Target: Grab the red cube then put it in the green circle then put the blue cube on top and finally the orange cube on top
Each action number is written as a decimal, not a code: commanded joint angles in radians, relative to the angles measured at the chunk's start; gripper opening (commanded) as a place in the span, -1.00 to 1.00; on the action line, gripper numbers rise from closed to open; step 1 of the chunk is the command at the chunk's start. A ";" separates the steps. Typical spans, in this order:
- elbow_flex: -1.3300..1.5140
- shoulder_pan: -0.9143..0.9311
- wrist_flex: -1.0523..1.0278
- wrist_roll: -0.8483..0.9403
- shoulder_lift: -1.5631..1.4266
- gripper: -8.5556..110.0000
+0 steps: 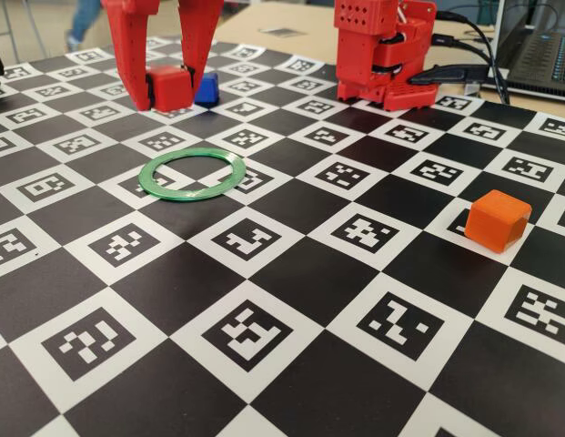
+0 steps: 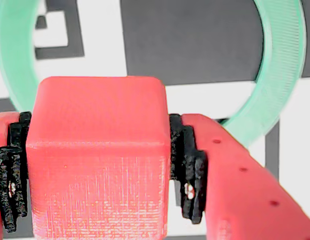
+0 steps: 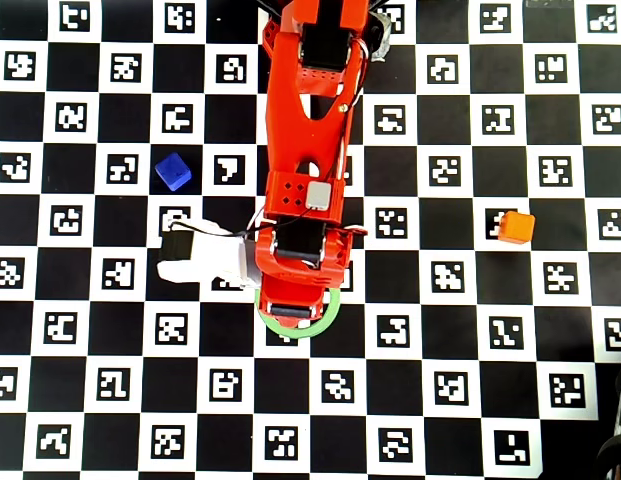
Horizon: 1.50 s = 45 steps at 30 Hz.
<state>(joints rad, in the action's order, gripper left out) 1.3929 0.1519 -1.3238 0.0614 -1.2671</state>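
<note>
My red gripper (image 1: 169, 95) is shut on the red cube (image 1: 169, 86), which hangs in the air. The wrist view shows the red cube (image 2: 97, 165) pinched between the black pads (image 2: 187, 170) of the gripper (image 2: 97, 172). Below and beyond it lies the green circle (image 2: 277, 95) on the board. In the fixed view the green circle (image 1: 192, 173) lies flat at left of centre. The blue cube (image 1: 207, 88) rests on the board behind the gripper. Far to the right stands the orange cube (image 1: 498, 219). From overhead, the arm hides the red cube and most of the green circle (image 3: 330, 312). The blue cube (image 3: 173, 171) and orange cube (image 3: 515, 227) show there.
The table is a black-and-white checkerboard of printed markers (image 1: 246, 332). The arm's red base (image 1: 382, 50) stands at the back, with black cables (image 1: 464, 73) and a laptop (image 1: 541, 50) to its right. A white camera mount (image 3: 205, 260) sticks out from the wrist.
</note>
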 commanded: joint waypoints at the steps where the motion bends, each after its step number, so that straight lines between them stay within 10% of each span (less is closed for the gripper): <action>1: 0.025 -0.012 0.071 -0.017 -0.018 -0.78; 45: 0.176 -0.064 0.207 -0.048 -0.005 -0.78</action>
<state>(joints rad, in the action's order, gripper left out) 1.5815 0.1012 -1.1290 0.0184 -1.2318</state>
